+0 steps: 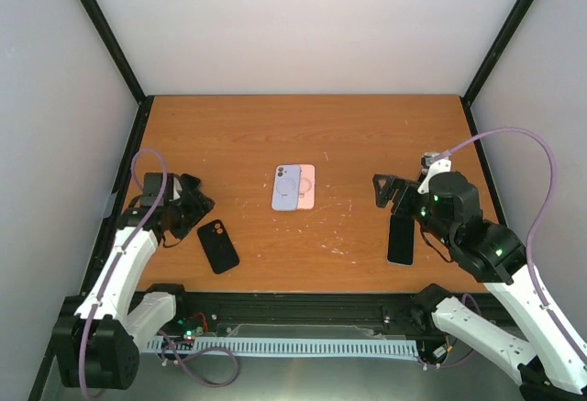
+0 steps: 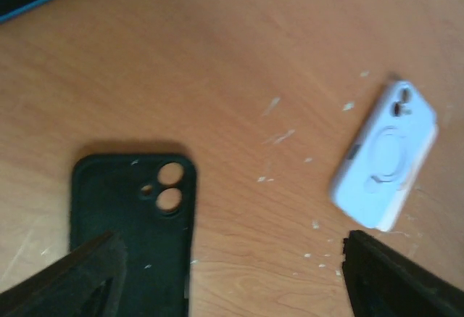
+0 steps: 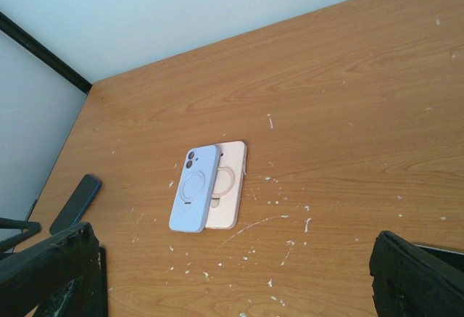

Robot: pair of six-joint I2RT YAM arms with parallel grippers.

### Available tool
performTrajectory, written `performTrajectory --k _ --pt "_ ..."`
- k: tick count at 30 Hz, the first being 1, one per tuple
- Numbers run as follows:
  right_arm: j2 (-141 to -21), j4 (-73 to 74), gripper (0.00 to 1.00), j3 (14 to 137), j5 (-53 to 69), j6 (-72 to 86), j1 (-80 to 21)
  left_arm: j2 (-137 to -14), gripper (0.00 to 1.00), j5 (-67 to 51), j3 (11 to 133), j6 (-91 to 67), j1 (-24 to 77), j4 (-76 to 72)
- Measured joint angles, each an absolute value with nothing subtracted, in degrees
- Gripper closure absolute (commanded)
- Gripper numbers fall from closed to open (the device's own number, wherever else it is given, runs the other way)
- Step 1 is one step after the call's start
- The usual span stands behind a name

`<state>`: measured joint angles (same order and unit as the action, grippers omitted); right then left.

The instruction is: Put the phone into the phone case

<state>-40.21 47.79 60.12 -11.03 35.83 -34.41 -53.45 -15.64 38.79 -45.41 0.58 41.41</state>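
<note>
Left pincer (image 2: 230,248) wide open, empty, by black case (image 2: 134,223) lying inside-up on worktop (image 1: 367,135), right pincer (image 3: 233,243) wide open, empty, black phone (image 1: 401,239) flat just beside it, lilac case (image 1: 286,187) touching pink case (image 1: 307,186) mid-worktop

"Where does the left arm (image 1: 124,263) sit?"

"It rises from its near-left base and leans toward the far side. The left hand (image 1: 194,206) is turned rightward and tilted down, with its fingers (image 2: 80,273) spread wide."

"And the right arm (image 1: 514,272)?"

"It bends in from the near-right corner. The right hand (image 1: 393,192) points left and slightly far, its fingers (image 3: 43,273) parted too."
</note>
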Motion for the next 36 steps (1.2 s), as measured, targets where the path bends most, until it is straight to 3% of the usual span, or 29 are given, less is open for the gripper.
performTrajectory --k 5,24,36 --pt "-39.7 46.9 0.00 58.2 -9.2 36.5 -34.4 -55.0 0.47 -13.4 36.1 -48.8 0.6 41.1" --pt "-42.5 48.3 0.00 54.5 -8.1 41.7 -34.3 -64.2 0.56 -4.9 30.3 -57.8 0.5 38.9" --pt "-49.1 51.9 0.00 52.4 -14.3 46.4 -34.0 -65.6 0.77 -6.0 27.5 -57.6 0.5 34.8"
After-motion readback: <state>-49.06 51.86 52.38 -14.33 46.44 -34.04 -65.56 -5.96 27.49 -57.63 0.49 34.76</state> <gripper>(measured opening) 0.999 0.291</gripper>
